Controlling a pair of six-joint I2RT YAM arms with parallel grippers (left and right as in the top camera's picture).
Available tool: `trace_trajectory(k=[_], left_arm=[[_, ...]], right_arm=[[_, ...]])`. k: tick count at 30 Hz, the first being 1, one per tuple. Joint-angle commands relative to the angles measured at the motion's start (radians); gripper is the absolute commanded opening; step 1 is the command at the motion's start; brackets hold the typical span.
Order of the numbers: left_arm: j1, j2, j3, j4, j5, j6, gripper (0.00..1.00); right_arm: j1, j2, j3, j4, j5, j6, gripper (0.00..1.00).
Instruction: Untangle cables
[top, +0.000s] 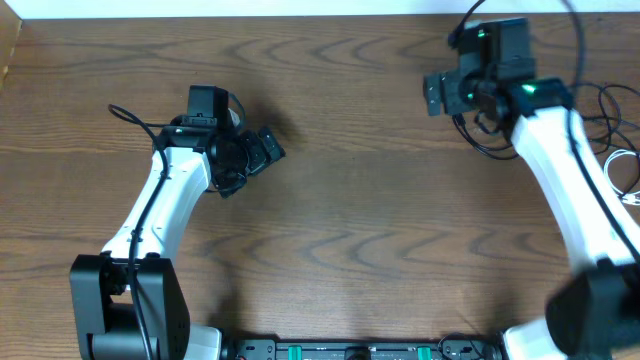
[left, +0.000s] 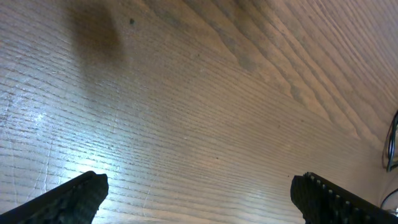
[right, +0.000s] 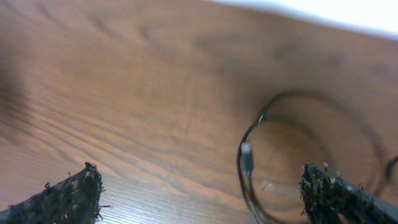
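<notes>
The cables lie at the table's right side: thin black loops (top: 603, 108) and a white cord (top: 624, 162) by the right edge. In the right wrist view a black cable loop (right: 292, 99) with a small plug end (right: 247, 155) lies on the wood, between my right fingers but nearer the right-hand one. My right gripper (top: 437, 95) (right: 200, 186) hangs open above the table at the back right, holding nothing. At the left, my left gripper (top: 255, 165) (left: 199, 186) is open over bare wood, far from the cables.
The brown wooden table (top: 350, 200) spans the view, with a pale strip (top: 250, 8) along its far edge. The white right arm (top: 565, 170) crosses in front of the cables. Thin black wiring (top: 135, 120) trails from the left arm.
</notes>
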Motion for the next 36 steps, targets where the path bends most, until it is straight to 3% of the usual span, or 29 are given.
trace_trajectory(k=[1,14,22,29,36], left_arm=[[0.003,-0.004,0.021,-0.001,-0.01,0.013,1.0],[0.003,-0.004,0.021,0.0,-0.01,0.013,1.0],[0.003,-0.004,0.021,0.0,-0.01,0.013,1.0],[0.003,-0.004,0.021,0.0,-0.01,0.013,1.0],[0.003,-0.004,0.021,0.0,-0.01,0.013,1.0]], right_arm=[[0.006,-0.14,0.003,0.0,-0.003,0.013,0.99],[0.005,-0.601,0.003,-0.001,-0.003,0.013,0.99],[0.005,-0.746,0.003,-0.016,-0.003,0.013,0.99],[0.005,-0.781,-0.022,-0.232,-0.002,0.013,0.99],[0.003,-0.922,-0.272,-0.036,-0.003,0.013,0.99]])
